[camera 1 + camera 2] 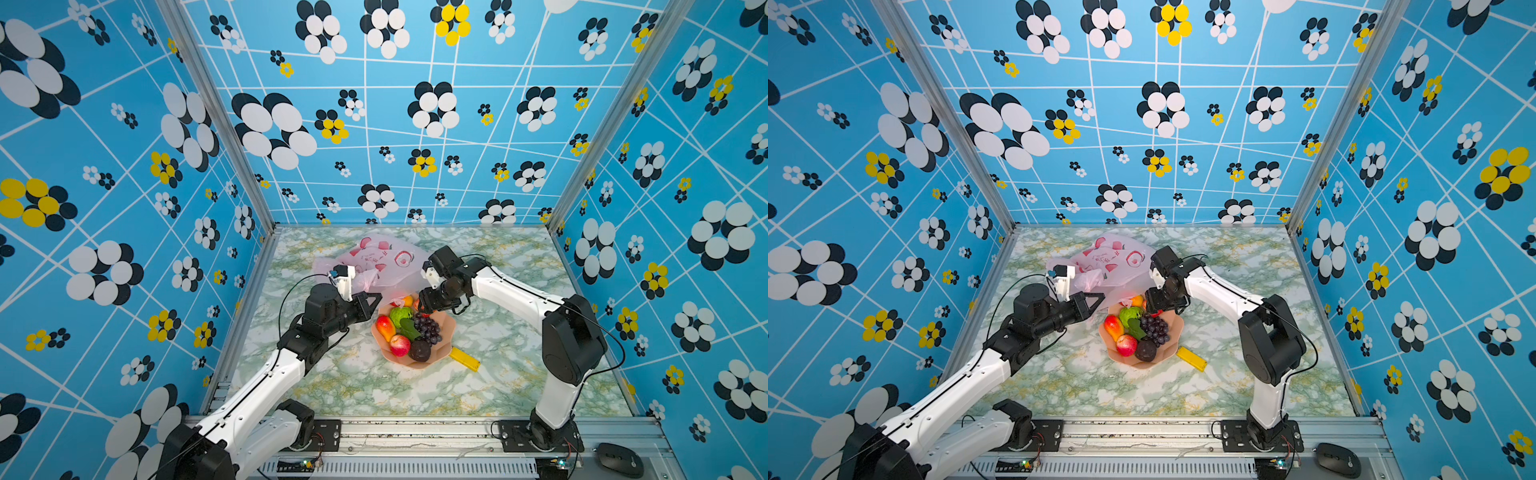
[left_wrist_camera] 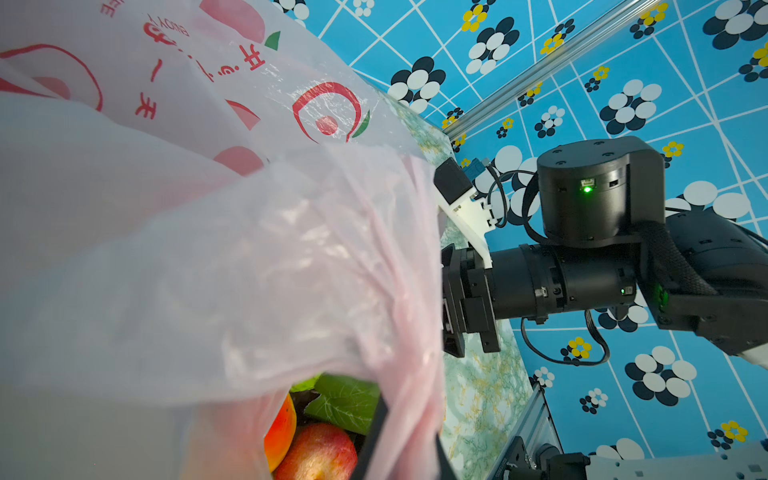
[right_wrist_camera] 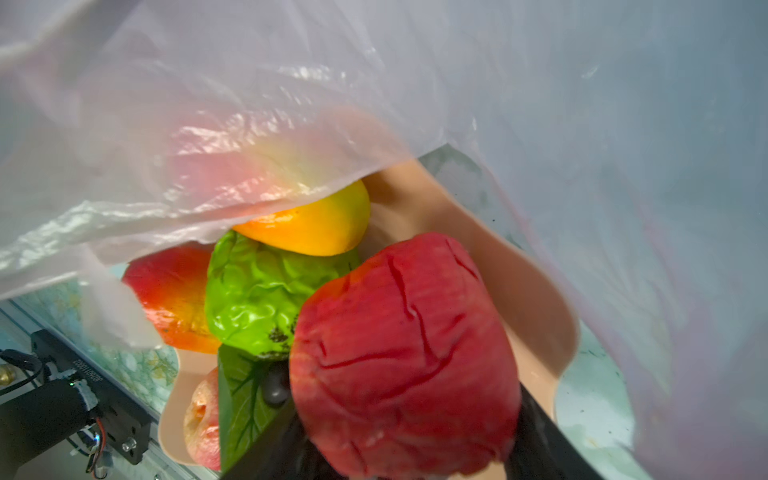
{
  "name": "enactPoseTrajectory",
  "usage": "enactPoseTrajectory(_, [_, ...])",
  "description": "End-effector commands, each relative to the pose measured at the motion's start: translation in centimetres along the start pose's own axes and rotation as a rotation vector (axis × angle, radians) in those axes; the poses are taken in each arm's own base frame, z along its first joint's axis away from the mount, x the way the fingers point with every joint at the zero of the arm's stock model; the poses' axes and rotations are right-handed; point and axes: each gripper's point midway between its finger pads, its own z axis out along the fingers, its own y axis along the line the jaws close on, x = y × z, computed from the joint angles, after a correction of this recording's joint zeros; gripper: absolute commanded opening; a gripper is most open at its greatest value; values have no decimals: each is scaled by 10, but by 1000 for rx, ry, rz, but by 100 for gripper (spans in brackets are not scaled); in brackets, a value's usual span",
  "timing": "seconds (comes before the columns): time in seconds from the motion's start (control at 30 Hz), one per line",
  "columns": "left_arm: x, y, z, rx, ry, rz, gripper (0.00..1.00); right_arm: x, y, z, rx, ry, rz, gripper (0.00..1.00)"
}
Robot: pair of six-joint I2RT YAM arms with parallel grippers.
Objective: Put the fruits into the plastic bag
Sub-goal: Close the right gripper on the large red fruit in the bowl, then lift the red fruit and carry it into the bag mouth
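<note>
The plastic bag lies crumpled behind the salmon plate, its front edge draped over the plate's far rim. My left gripper is shut on a bunched fold of the bag. On the plate sit a red-yellow mango, a green fruit, grapes, an apple and a dark plum. My right gripper reaches over the plate's far side, fingers pressed on both sides of a red apple, beneath the bag's edge.
A flat yellow block lies just right of the plate's front. An orange-yellow fruit sits half under the bag film. A black mouse rests on the front rail. Patterned walls enclose the marble-print table on three sides.
</note>
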Motion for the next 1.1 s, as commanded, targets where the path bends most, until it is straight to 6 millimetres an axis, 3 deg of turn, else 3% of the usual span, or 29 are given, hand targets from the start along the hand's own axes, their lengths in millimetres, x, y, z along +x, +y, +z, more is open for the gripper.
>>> enactPoseTrajectory(0.0, [1,0,0,6,-14,0,0,-1,12,-12,-77,-30,31,61])
enactPoseTrajectory(0.33, [0,-1,-1,6,-16,-3,0,-9,33,-30,-297,-84,151,61])
enactPoseTrajectory(0.77, [0,-6,-5,28,-25,18,0,-30,70,-93,-511,-217,204,62])
enactPoseTrajectory(0.87, [-2,-10,-7,43,-43,29,0,-38,80,-91,-518,-206,182,62])
enactPoseTrajectory(1.07, [-13,-22,-11,83,-93,55,0,-46,114,-63,-545,-121,127,62])
